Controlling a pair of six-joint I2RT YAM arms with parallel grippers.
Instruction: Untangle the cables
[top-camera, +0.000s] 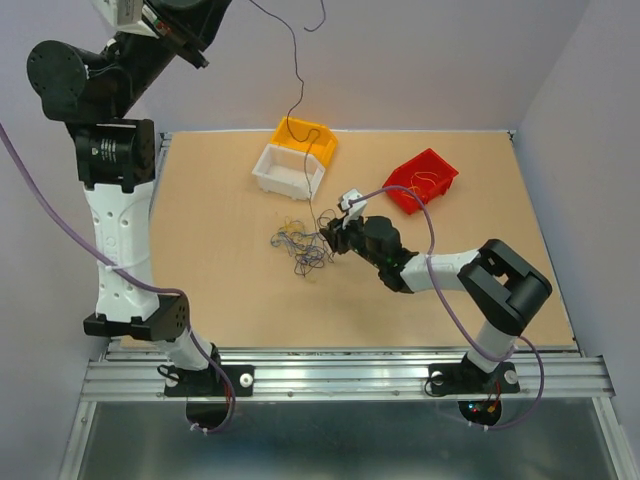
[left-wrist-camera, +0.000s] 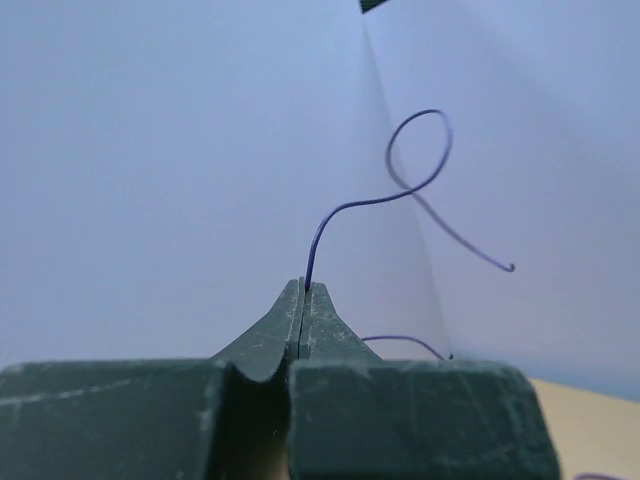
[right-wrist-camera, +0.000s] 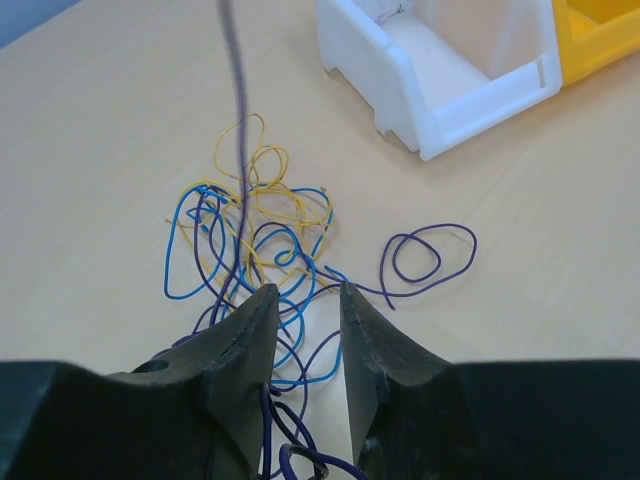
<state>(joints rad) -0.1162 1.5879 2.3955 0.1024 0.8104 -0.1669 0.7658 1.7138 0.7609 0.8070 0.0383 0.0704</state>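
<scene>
The cables lie as a loose tangle (top-camera: 300, 248) of thin yellow, blue and purple wires on the tan table, also shown in the right wrist view (right-wrist-camera: 250, 225). My left gripper (left-wrist-camera: 303, 288) is raised high and shut on one purple wire (left-wrist-camera: 345, 210), whose free end curls above the jaws. This wire (top-camera: 298, 95) hangs slack down to the tangle and shows as a vertical strand (right-wrist-camera: 238, 100). My right gripper (top-camera: 335, 238) is open, low over the tangle's right side, its jaws (right-wrist-camera: 305, 292) straddling blue and purple strands. A purple loop (right-wrist-camera: 430, 255) lies beside the tangle.
A white bin (top-camera: 288, 172) and a yellow bin (top-camera: 305, 138) stand behind the tangle, and both show in the right wrist view (right-wrist-camera: 440, 70) (right-wrist-camera: 600, 40). A red bin (top-camera: 422, 182) at the right rear holds a yellow wire. Lilac walls enclose the table.
</scene>
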